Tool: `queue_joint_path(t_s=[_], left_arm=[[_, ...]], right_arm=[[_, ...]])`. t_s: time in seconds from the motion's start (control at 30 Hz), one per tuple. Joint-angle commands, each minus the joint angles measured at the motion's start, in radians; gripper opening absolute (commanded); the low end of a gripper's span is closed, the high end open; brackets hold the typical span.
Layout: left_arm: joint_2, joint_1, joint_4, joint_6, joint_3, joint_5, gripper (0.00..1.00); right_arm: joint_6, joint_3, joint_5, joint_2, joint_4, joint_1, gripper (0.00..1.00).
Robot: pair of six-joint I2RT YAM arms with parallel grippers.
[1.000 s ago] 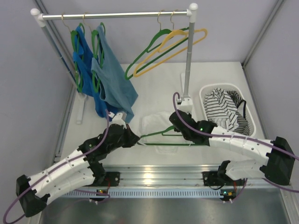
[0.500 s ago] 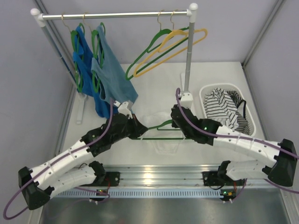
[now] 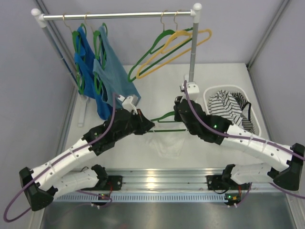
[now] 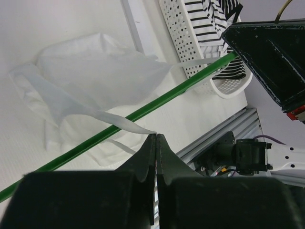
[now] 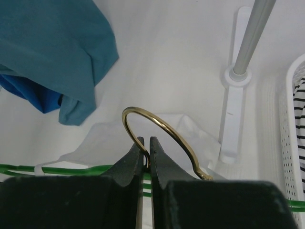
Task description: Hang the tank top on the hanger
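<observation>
Thin green hanger [image 4: 167, 97] with its gold hook runs across mid-table. White tank top [image 4: 95, 71] sags crumpled beneath it, both straps crossing the bar.

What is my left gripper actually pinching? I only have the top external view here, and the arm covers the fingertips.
Observer: The left wrist view shows the left gripper shut on a thin strap of the white tank top, right beside the bar of the green hanger.
Operator: And where does the right one hold that hanger?
Observer: In the right wrist view the right gripper is shut at the base of the gold metal hook, just above the green bar.
</observation>
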Motion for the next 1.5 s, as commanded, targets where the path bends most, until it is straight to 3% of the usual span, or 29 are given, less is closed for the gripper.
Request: queue_joint_path(t_s=[0.0,0.1,0.37,0.4,0.5,0.97,1.23,1.47], left_arm=[[0.006,0.001,0.034,0.040,0.072,-0.023,0.00],[0.015,0.001,0.019,0.079,0.107,-0.040,0.02],[0.021,0.001,-0.021,0.181,0.228,-0.047,0.20],[0.023,0.001,-0.026,0.204,0.237,-0.046,0.28],[0.015,0.001,-0.049,0.247,0.276,-0.027,0.41],[-0.040,0.001,-0.173,0.589,0.507,0.045,0.55],[-0.017,0.001,-0.257,0.732,0.518,0.215,0.56],[-0.029,0.001,-0.277,0.745,0.452,0.236,0.55]], right_arm=[[-0.039,0.089,0.032,0.001,0.004,0.025,0.00],[-0.059,0.119,0.031,0.000,-0.013,0.037,0.00],[-0.123,0.237,0.022,0.017,-0.076,0.068,0.00],[-0.140,0.253,0.021,0.020,-0.093,0.069,0.00],[-0.174,0.323,-0.001,0.035,-0.131,0.076,0.00],[-0.392,0.857,-0.111,0.227,-0.429,0.120,0.00],[-0.426,0.894,-0.127,0.259,-0.438,0.146,0.00],[-0.421,0.877,-0.130,0.255,-0.427,0.148,0.00]])
